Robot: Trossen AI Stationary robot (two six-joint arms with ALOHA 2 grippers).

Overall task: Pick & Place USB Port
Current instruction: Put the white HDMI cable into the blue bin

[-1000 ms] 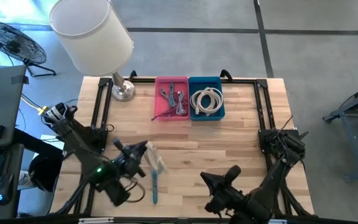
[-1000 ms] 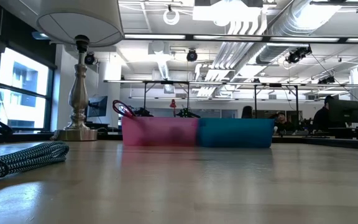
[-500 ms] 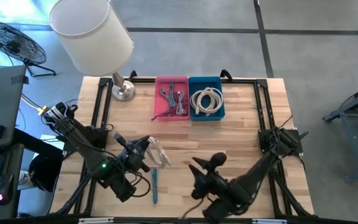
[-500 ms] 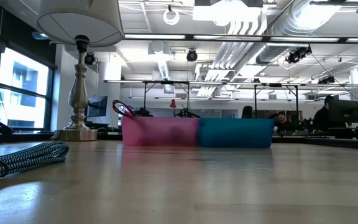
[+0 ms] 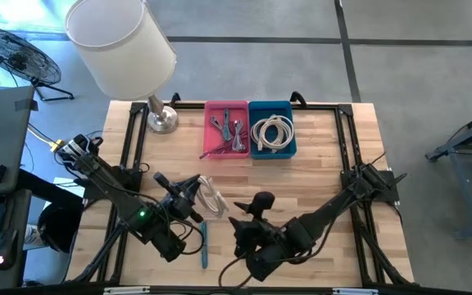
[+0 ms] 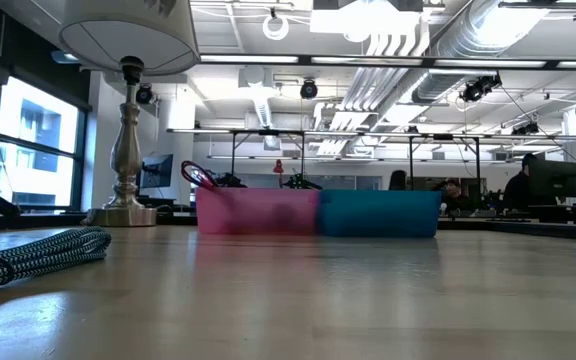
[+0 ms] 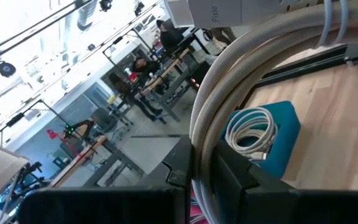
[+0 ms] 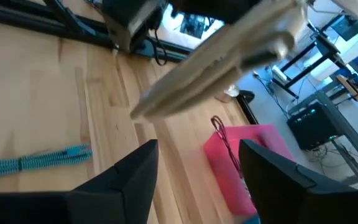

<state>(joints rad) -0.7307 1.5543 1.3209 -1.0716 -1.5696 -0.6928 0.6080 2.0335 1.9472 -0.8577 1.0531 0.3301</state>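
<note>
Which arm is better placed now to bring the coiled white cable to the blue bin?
Left. Its claw is shut on the coiled white cable, lifted toward the blue plastic bin. The right claw is open and holds nothing.

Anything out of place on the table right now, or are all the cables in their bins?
Not all binned. A teal braided cable lies loose on the wood near the front edge, between the arms, outside the pink bin and blue bin. The left pincer holds a white cable raised beside it.
</note>
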